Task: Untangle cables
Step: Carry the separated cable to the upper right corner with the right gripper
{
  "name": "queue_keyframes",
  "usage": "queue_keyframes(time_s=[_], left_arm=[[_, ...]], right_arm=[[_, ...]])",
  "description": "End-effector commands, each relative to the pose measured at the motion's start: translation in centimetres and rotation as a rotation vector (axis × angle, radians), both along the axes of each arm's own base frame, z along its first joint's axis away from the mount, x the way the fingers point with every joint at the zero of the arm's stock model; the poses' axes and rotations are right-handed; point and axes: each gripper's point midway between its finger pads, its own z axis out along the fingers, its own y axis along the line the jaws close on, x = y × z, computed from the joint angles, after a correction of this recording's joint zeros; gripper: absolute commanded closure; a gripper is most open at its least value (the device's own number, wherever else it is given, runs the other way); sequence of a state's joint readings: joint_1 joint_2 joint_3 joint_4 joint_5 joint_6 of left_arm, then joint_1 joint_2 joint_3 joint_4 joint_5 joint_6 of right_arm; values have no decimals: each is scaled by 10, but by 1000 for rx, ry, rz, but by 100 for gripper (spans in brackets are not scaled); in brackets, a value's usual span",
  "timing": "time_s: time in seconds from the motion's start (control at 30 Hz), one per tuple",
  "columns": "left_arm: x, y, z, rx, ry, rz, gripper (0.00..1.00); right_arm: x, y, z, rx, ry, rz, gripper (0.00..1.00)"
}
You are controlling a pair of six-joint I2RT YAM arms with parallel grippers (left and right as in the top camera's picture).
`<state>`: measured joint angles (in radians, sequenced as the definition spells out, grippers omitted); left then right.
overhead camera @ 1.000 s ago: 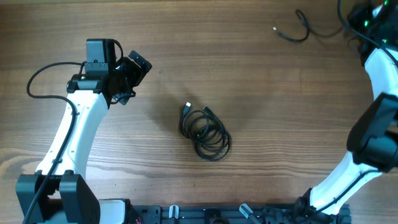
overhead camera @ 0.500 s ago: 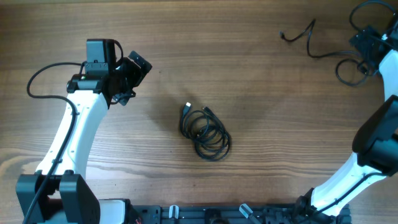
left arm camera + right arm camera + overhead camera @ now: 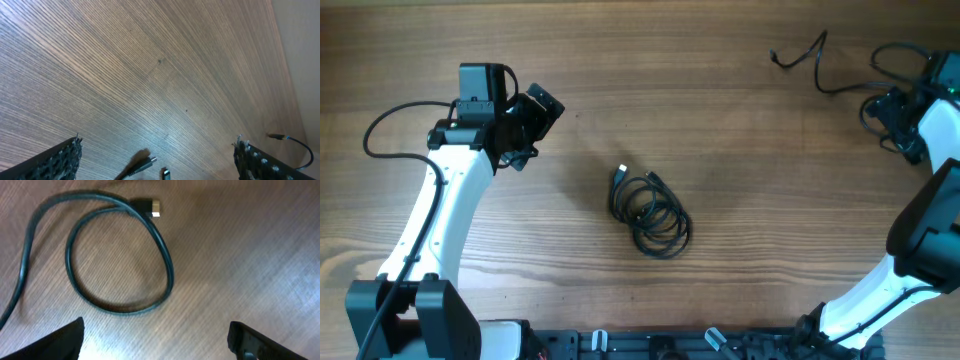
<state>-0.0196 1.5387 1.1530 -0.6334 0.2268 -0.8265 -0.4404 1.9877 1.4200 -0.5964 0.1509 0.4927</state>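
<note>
The cables were found in two lots on the table (image 3: 650, 80). A coiled bundle (image 3: 652, 210) lay approx. mid-table, several loops overlapping w/ plug ends sticking out at its far side. A loose cable (image 3: 818, 65) was spread along the far right, well apart from the bundle. The left gripper (image 3: 157, 146) was held above bare wood to the left of the bundle, its jaws spread wide w/ nothing between them. In the left wrist view only the plug tips (image 3: 142, 162) of the bundle showed at the bottom edge, so the tool was judged to be parked clear, presumably so the bundle was left unobstructed. The right gripper (image 3: 156, 327) was hung over the right-hand end of the loose cable, its fingers likewise wide apart and empty. Just ahead of it a single open loop was seen, w/ a pale-tipped plug (image 3: 153, 206) lying against the cord where the loop closed; that placement was judged to suit work on this loop. No cable was gripped by either arm. Re containers: no bin, tray or box was seen in any view, so nothing was held in anything, and both lots were lying flat on the table itself. Separation was judged partly done, one cord being laid off alone, the bundle not yet untangled.
</note>
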Motion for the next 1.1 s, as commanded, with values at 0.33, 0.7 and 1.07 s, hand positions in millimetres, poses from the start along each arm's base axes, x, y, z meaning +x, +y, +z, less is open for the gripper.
queue_keyframes(time_s=[0.33,0.7,1.07], left_arm=[[2,-1,11,8,-33,-11,0],[2,2,11,20,-33,-2,0],[2,2,11,20,-34,-2,0]], right_arm=[[8,-22,-54,-78,30,77,22],[79,-30,-22,-110,-288,165,96],[156,-76,126,-303,-650,79,31]])
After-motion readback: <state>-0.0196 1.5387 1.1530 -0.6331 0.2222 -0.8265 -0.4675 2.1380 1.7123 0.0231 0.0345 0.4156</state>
